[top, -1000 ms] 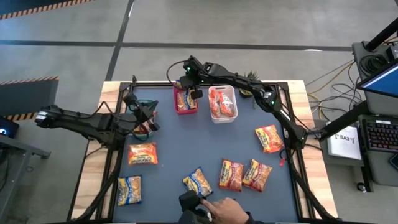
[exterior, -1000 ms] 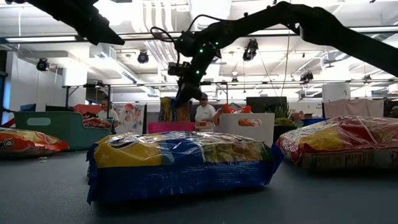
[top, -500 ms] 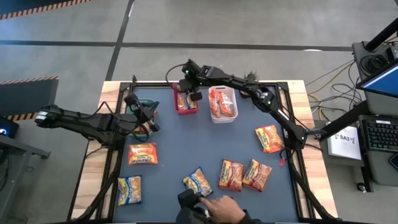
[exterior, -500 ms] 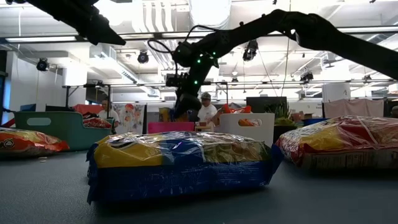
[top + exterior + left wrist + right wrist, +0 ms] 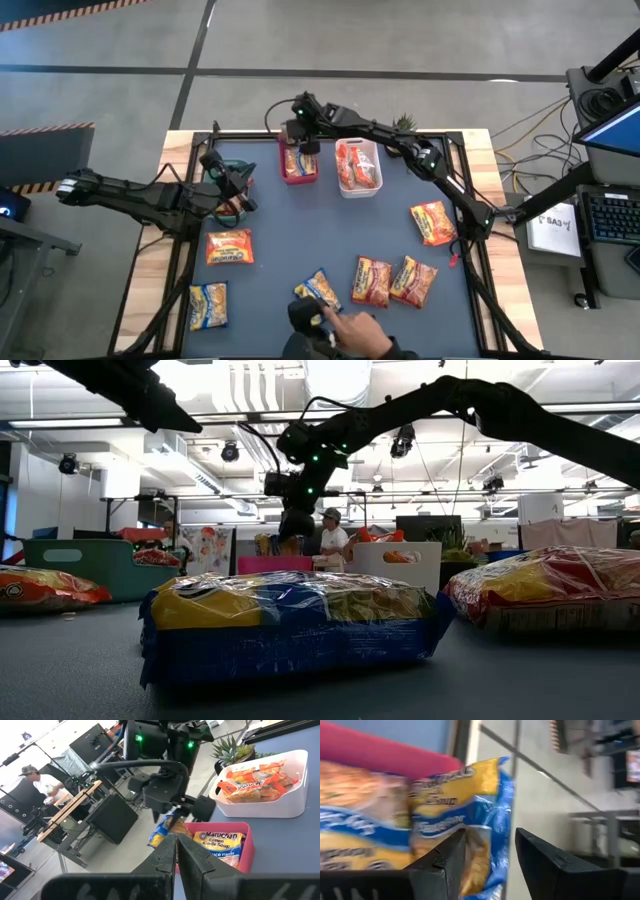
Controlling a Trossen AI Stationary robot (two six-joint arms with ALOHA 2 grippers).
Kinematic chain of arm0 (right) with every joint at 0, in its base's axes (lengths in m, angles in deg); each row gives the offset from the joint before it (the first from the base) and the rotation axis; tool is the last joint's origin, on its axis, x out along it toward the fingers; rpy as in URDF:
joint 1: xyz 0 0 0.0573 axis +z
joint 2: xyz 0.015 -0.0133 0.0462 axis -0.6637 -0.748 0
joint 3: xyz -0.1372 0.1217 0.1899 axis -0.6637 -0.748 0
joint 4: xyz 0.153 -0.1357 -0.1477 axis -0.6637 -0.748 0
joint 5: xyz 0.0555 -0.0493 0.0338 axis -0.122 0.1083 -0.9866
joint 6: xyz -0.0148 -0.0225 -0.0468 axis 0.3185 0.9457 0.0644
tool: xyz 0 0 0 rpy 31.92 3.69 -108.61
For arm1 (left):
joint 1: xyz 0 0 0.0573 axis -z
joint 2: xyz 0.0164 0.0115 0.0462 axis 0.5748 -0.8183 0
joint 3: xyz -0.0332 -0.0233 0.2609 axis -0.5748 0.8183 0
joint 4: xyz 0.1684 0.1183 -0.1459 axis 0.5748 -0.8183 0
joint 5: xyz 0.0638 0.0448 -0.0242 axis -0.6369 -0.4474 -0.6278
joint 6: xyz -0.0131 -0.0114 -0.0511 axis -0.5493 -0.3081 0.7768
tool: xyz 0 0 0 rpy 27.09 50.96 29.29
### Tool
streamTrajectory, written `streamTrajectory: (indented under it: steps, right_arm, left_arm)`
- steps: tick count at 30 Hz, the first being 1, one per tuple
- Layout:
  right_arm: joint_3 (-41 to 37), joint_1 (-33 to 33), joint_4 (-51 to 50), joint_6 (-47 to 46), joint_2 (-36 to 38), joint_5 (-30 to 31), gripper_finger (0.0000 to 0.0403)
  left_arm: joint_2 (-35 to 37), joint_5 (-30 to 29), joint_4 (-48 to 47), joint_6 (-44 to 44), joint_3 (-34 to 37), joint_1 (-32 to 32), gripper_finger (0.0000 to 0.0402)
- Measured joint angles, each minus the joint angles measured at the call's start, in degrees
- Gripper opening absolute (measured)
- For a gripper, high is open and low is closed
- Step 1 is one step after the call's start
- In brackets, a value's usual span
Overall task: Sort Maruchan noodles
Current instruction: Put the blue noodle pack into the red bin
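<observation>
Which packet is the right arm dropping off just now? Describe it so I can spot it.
Find the red bin at the table's far edge, left of the white bin. The right hand hangs over it, fingers parted around a yellow-and-blue packet. Unlike the packets lying flat, this one stands on end at the bin's far rim.

We look straight down on the counter (image 5: 330,230), level across it, and closely from both wrists, all sharing the red bin (image 5: 298,165).
</observation>
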Motion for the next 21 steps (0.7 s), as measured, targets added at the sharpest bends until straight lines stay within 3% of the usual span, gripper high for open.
streamTrajectory:
  steps: [10,16,18,21]
  right_arm:
    - [0.07,-0.03,1.59,-2.68,0.18,0.69,0.0172]
    - [0.16,0.11,-4.38,-9.05,4.04,0.29,0.0173]
    - [0.16,0.13,-8.45,-12.79,5.71,-2.29,0.0173]
    - [0.16,0.11,-14.3,-19.61,8.25,-11.03,0.0171]
  left_arm:
    - [0.0,0.0,0.0,0.02,0.0,0.0,0.0]
    - [0.0,0.02,0.0,0.6,0.0,0.0,0.0]
    - [0.0,0.02,0.0,0.99,0.0,0.0,0.0]
    - [0.0,0.04,-0.01,1.67,0.0,0.0,0.0]
